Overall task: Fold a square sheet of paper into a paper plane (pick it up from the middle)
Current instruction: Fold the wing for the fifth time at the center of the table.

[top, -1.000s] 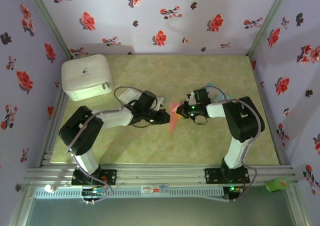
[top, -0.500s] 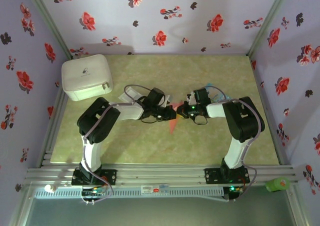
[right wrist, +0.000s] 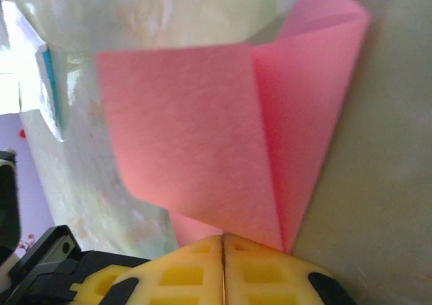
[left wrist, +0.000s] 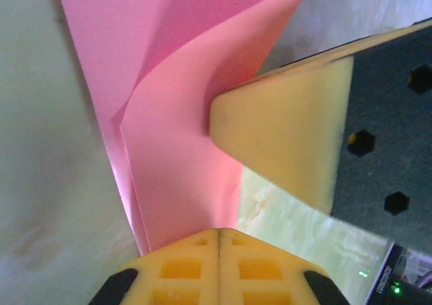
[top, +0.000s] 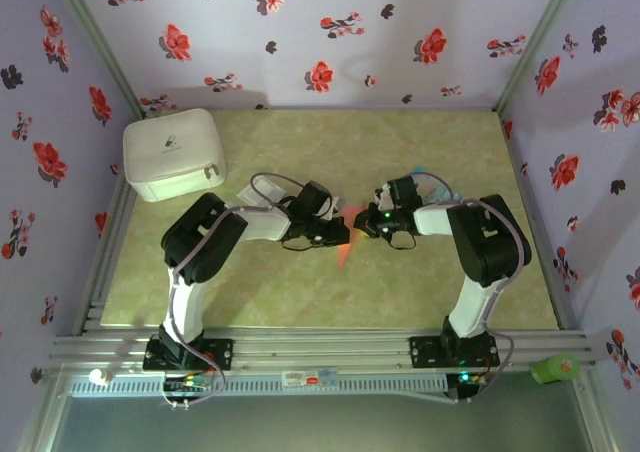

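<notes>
The folded pink paper [top: 346,247] lies mid-desk [top: 300,152] between the 2 arms. The left gripper [left wrist: 219,235] has its jaws pressed together on one edge. The right gripper [right wrist: 223,239] pinches the opposite edge, and the paper's layers bow open between them.

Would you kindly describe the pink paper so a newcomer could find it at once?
Look at the middle of the green table, where the two arms meet. The pink paper is pinched there by both the left gripper and the right gripper. Unlike the white box in the far left corner, it is thin, pink and folded.
</notes>
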Tool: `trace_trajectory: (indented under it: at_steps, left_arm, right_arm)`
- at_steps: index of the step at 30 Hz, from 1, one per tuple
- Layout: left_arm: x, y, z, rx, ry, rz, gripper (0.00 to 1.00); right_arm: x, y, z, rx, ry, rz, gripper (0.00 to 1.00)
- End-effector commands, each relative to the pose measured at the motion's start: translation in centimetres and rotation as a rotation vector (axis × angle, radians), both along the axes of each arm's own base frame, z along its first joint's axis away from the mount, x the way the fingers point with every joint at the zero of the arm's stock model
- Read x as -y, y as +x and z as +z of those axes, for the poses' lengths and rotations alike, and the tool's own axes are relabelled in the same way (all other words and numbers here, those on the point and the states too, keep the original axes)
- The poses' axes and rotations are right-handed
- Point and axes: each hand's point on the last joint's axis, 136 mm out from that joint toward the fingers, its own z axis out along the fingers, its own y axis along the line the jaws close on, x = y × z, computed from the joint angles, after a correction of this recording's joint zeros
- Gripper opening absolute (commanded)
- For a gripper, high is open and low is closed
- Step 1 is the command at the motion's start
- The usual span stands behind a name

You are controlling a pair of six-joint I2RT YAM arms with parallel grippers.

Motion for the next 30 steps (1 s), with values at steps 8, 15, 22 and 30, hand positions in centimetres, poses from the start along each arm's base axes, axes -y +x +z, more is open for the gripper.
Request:
trace_trajectory:
  at_steps: [8, 15, 22, 30]
  left_arm:
    - [-5.8, -6.2, -5.4, -0.071, 0.227, -0.106, 0.01]
    - [-5.7, -6.4, -5.2, -0.069, 0.195, -0.087, 0.02]
    - [-5.6, -6.4, -5.2, -0.070, 0.195, -0.089, 0.01]
    - [-5.8, -6.5, -5.4, -0.076, 0.199, -0.090, 0.00]
  right_arm:
    - [3.0, -2.4, 3.3, 0.083, -0.101, 0.014, 0.08]
    - [-1.1, -3.6, 4.3, 0.114, 0.007, 0.108, 0.05]
    - [-2.7, -2.4, 3.1, 0.111, -0.024, 0.118, 0.05]
    - [-2.8, -1.3, 1.5, 0.104, -0.048, 0.103, 0.05]
